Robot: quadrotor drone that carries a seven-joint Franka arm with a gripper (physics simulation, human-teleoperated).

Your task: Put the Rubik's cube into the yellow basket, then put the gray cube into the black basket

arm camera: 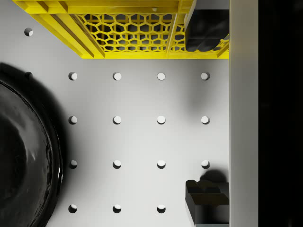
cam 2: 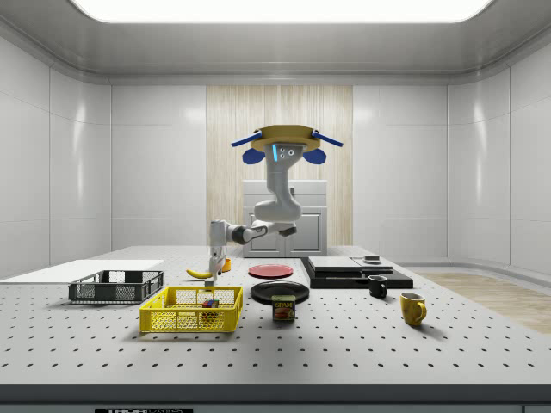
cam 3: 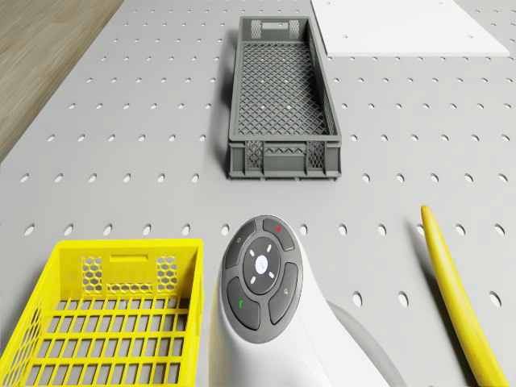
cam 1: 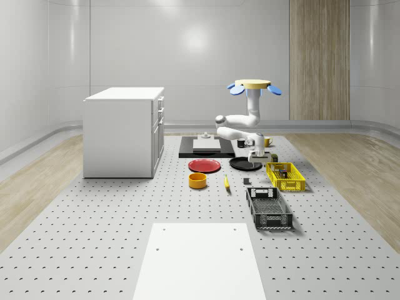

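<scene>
- Side view puts a small, dark, multi-coloured block, most likely the Rubik's cube [cam 2: 209, 303], inside the yellow basket [cam 2: 191, 322]; it is too small to be sure.
- If so, the first step looks done and the second step is in hand.
- A small dark block that I take for the gray cube [cam 1: 247, 182] sits on the counter [cam 1: 125, 212], between the banana [cam 1: 226, 182] and the yellow basket, just beyond the far end of the black basket [cam 3: 284, 149] in the whole-scene view.
- The black basket is empty in the drone view.
- The gripper [arm camera: 206, 118] points down over bare counter between the black plate [arm camera: 23, 156] and the yellow basket's wall. Its fingers [arm camera: 206, 203] stand apart with nothing between them.
- The drone [cam 1: 256, 84] hovers above the counter, roughly over the black plate, with the arm folded down beneath it.
- The next move, as I judge it, calls for bringing the spread gripper over the gray cube, lowering to straddle it and closing squarely, then carrying it to the black basket.
- Farther off stand a red plate [cam 1: 205, 165], an orange bowl [cam 1: 198, 180] and a white cabinet [cam 1: 122, 131].
</scene>
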